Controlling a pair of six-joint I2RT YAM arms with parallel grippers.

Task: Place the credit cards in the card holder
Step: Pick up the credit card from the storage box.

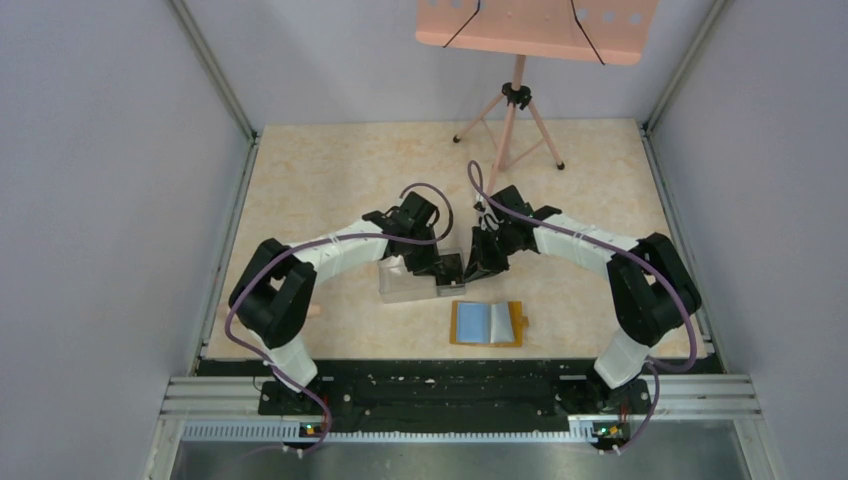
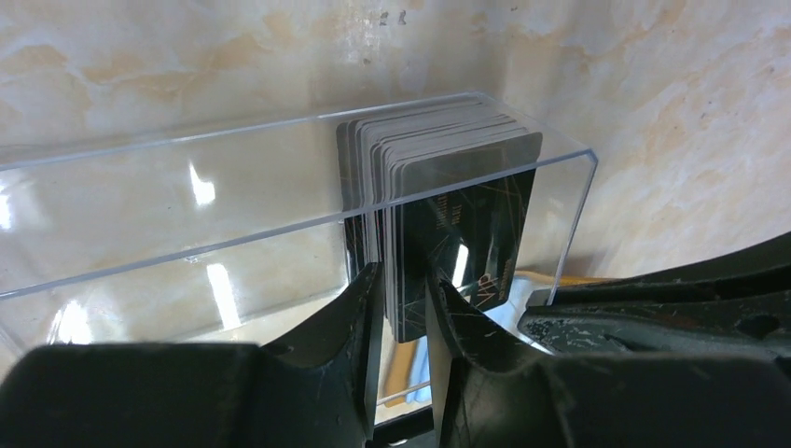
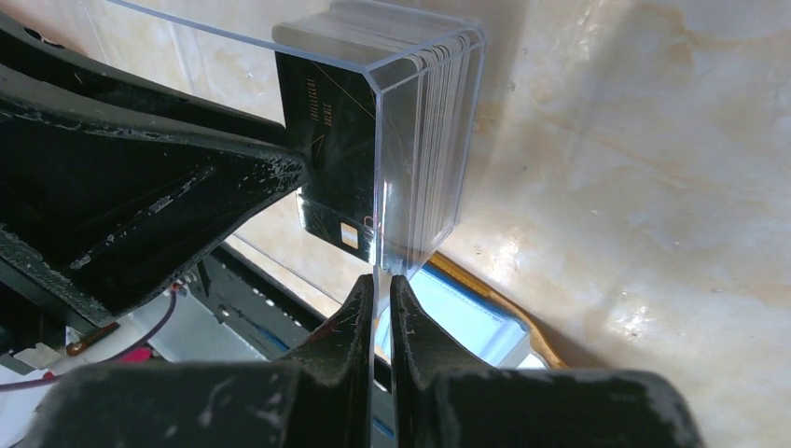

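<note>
A stack of dark credit cards (image 2: 466, 201) stands on edge at one end of a clear plastic box (image 2: 187, 215). My left gripper (image 2: 406, 275) reaches into the box, its jaws still part open at the lower edge of the front few cards. My right gripper (image 3: 381, 278) is shut on the thin end wall of the clear box (image 3: 410, 140), with the cards (image 3: 326, 112) just behind that wall. In the top view the two grippers meet at the box (image 1: 405, 283). The card holder (image 1: 487, 323) lies open nearer the arms' bases, showing its blue-grey pockets (image 3: 476, 313).
A pink music stand on a tripod (image 1: 515, 110) stands at the back of the table. Grey walls close in both sides. A black rail (image 1: 470, 385) runs along the near edge between the arm bases.
</note>
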